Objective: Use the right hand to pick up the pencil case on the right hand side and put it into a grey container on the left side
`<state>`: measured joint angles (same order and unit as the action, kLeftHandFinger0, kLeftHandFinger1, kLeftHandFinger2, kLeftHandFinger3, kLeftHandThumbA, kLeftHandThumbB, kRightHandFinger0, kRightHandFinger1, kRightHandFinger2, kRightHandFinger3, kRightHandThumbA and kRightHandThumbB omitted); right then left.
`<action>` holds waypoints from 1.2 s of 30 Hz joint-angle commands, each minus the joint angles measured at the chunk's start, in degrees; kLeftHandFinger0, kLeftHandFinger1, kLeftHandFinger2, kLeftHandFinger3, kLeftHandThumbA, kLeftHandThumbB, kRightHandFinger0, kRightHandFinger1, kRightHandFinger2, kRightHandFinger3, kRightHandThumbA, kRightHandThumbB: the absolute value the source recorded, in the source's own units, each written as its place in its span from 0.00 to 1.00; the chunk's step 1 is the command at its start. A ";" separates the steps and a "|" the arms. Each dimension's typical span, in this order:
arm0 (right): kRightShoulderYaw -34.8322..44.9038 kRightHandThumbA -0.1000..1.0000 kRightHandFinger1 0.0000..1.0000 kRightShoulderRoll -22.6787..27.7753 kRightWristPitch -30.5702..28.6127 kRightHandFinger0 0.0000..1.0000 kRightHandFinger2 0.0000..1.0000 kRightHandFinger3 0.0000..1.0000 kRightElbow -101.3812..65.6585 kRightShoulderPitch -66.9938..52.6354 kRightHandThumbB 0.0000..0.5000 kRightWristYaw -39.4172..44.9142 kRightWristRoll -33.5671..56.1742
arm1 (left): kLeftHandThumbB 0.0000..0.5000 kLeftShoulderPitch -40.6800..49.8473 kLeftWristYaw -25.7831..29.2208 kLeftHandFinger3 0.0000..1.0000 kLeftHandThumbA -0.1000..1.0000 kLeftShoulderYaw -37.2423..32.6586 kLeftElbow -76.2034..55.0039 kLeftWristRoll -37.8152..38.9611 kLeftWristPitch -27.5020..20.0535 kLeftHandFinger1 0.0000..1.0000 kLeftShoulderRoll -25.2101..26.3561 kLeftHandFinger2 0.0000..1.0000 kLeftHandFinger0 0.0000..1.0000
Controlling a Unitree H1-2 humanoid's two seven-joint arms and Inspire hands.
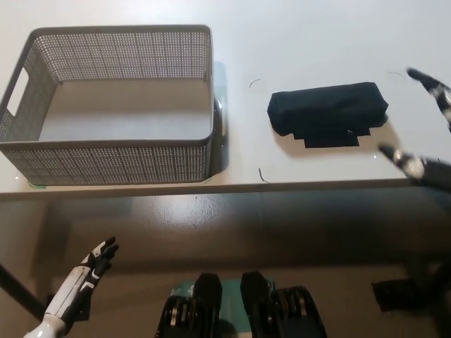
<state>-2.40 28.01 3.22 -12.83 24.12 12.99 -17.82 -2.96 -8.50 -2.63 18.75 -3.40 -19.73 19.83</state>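
Head view shows a white worktop (310, 42) carrying two items. At the left end stands the grey container (113, 151), a perforated basket with a cut-out handle in its left wall; its interior is bare, and its front wall sits close to the front edge of the worktop. The pencil case (326, 109), a black soft pouch lying lengthwise, rests on the right half of the worktop, well apart from the container and somewhat back from the front edge. The right hand (428, 123) is positioned over the right edge of the worktop, just beside the right end of the pencil case, with its fingers (425, 79) spread apart and holding nothing; no contact with the case is visible. The left hand (95, 262) hangs below the front edge at lower left, fingers loosely apart, empty.
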 commanded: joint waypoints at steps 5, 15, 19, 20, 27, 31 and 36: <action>-7.43 0.65 1.00 2.55 2.78 1.00 1.00 1.00 15.73 16.40 0.95 5.70 -6.56 | 0.59 -0.29 -0.59 1.00 1.00 -0.14 0.74 -1.10 -4.11 1.00 1.23 1.00 1.00; -23.00 0.73 1.00 1.02 -1.64 1.00 1.00 1.00 43.03 33.40 1.00 5.57 -18.27 | 0.57 0.29 -0.34 1.00 1.00 -0.50 1.42 -2.73 -5.37 1.00 1.61 1.00 1.00; -26.08 0.79 1.00 0.58 -1.71 1.00 1.00 1.00 48.27 37.02 1.00 5.90 -18.79 | 0.59 0.72 -0.48 1.00 1.00 -0.41 1.29 -2.43 -5.26 1.00 1.46 1.00 1.00; -26.45 0.79 1.00 0.51 -1.74 1.00 1.00 1.00 48.81 37.50 1.00 6.07 -18.56 | 0.60 0.81 -0.66 1.00 1.00 -0.37 1.29 -2.11 -5.20 1.00 1.40 1.00 1.00; -29.08 0.86 1.00 0.31 -0.82 1.00 1.00 1.00 51.54 41.09 1.00 8.88 -18.52 | 0.63 0.43 -1.36 1.00 1.00 -0.21 2.05 -0.73 -5.01 1.00 0.85 1.00 1.00; -29.96 0.85 1.00 -0.07 -0.54 1.00 1.00 1.00 53.20 42.91 1.00 9.62 -18.97 | 0.68 0.32 -1.20 1.00 1.00 -0.13 1.86 -0.92 -4.73 1.00 0.75 1.00 1.00; -30.56 0.83 1.00 -0.18 -0.19 1.00 1.00 1.00 53.38 43.88 1.00 10.35 -20.01 | 0.69 0.48 -1.19 1.00 1.00 -0.22 1.56 -1.82 -4.54 1.00 1.05 1.00 1.00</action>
<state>-32.78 27.31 3.52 41.07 63.83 21.43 -35.58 -2.67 -9.11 -2.76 21.07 -4.92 -21.49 19.79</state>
